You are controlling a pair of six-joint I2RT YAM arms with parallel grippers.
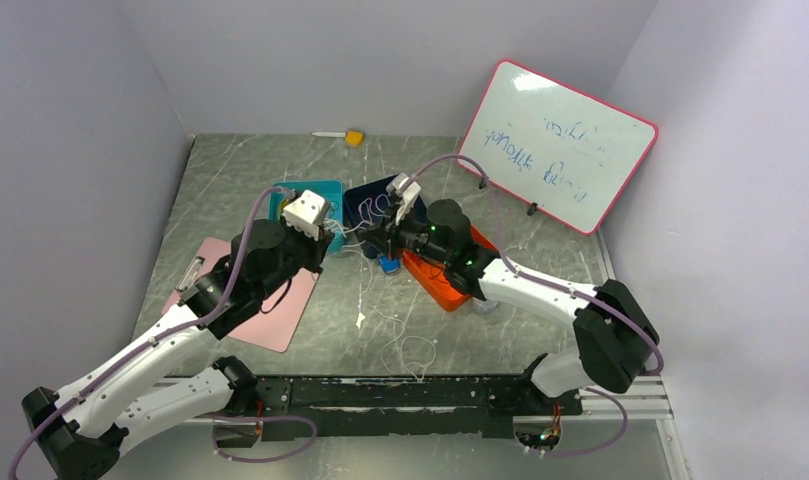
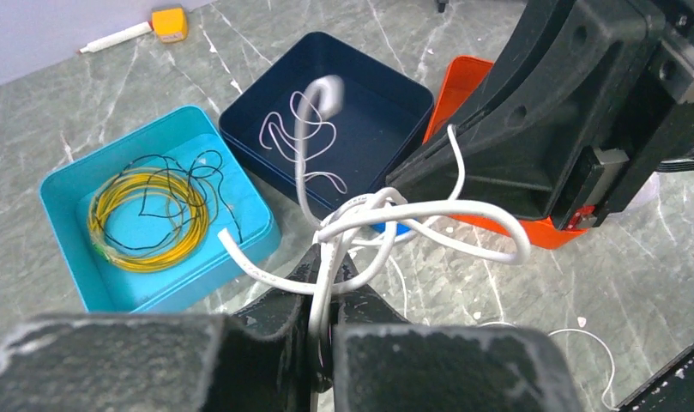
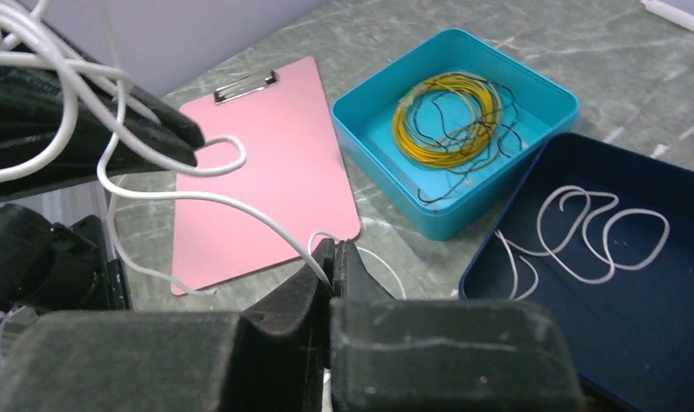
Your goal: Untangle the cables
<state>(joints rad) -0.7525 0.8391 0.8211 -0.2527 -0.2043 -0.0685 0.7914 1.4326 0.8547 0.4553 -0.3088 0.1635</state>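
Though knotted (ends showing), cables (image 2: pixel 360 210) pinched by left fingers (image 2: pixel 279 299) and right fingers (image 3: pixel 359 276).

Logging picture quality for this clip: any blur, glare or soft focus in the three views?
Top external: even light, soft shadows, thin white cables barely resolved. Left wrist: left fingers soft, raised cable tip blurred. Right wrist: right fingers soft, teal tray sharp.

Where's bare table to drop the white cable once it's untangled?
Bare table: back-left corner, behind the teal tray and pink clipboard; also the strip between the orange tray and the whiteboard. Crowded: the middle, where the white cable knot hangs by the navy tray, with loose strands trailing toward the near edge.
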